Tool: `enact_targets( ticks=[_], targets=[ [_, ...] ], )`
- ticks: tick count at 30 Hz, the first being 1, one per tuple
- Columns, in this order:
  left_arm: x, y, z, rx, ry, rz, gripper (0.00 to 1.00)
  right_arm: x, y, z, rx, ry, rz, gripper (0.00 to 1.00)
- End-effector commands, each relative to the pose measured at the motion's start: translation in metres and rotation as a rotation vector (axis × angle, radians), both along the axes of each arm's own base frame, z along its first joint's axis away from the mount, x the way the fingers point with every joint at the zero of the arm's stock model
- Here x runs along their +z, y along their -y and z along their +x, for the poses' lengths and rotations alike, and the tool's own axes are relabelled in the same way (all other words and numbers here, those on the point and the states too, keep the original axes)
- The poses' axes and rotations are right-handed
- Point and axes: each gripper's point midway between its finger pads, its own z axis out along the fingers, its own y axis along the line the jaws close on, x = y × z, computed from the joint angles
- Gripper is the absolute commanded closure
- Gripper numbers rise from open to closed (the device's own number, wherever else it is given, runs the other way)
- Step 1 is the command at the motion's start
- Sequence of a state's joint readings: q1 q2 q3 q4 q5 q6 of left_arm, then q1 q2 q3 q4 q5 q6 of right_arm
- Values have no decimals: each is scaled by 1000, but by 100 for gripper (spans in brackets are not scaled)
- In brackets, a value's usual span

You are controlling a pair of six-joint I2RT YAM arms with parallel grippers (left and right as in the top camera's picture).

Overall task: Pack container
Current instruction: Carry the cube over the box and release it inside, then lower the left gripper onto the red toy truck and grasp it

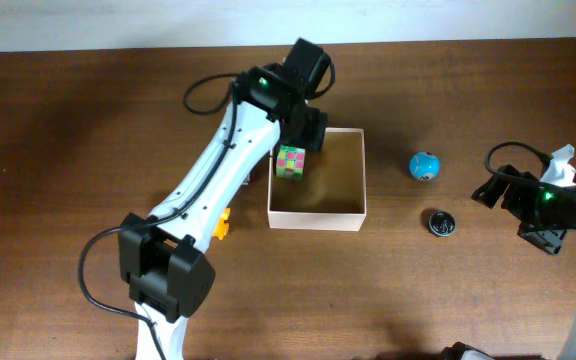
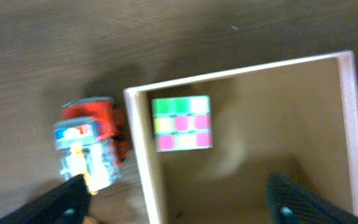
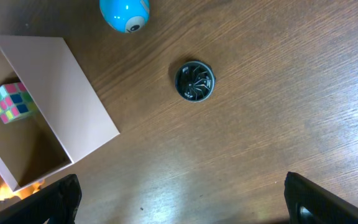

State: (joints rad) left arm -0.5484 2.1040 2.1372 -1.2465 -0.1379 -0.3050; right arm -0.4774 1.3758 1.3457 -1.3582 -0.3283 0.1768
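Overhead view of a dark brown wooden desk point(image 1: 68, 150) w/ two robot arms. The square open-top box with thin white walls and a tan cardboard inside point(image 1: 316, 221) sits near centre frame, slightly right of the middle. In its upper left corner, close to the left wall, is a small puzzle cube w/ pink, green and yellow squares point(image 1: 291, 162).

The left end effector point(image 2: 185, 205) hangs over that side of the box. Its fingers are spread wide and hold nothing; in the wrist view the cube is apart from both fingers.

A red and blue toy vehicle point(image 2: 89, 146) sits just outside the box's left wall; can't tell if it touches. A small orange item point(image 1: 222, 224) lies lower left of the box.

Right of the box is a blue ball point(image 1: 424, 166). Below it is a dark round disc point(image 1: 440, 222), well apart from the box. The right end effector point(image 3: 191, 205) is at the right edge of the overhead frame, fingers wide, empty.
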Motion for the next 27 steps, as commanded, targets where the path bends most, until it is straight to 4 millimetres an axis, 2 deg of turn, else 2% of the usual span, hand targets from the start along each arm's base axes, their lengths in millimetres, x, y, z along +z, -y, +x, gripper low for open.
enact_targets(
  ticks=[1, 6, 10, 13, 19, 23, 24, 27],
  targets=[
    [4, -36, 15, 73, 28, 82, 1, 5, 2, 3, -1, 20, 2, 1],
    [-22, -74, 25, 153, -63, 59, 0, 5, 2, 3, -2, 18, -2, 1],
    [-54, -87, 28, 120, -174, 7, 1, 5, 2, 3, -2, 18, -2, 1],
    [-78, -85, 30, 66, -246, -45, 4, 5, 2, 3, -2, 18, -2, 2],
    [-123, -92, 28, 65, -334, -4, 7, 5, 2, 3, -2, 19, -2, 1],
    [-139, -93, 26, 68, -369, 8, 11, 5, 2, 3, -2, 19, -2, 1],
    [-143, -93, 26, 68, -377, 10, 16, 5, 2, 3, -2, 20, -3, 1],
    [-152, -93, 25, 68, -393, 16, 20, 5, 3, 3, -2, 21, -3, 1]
  ],
)
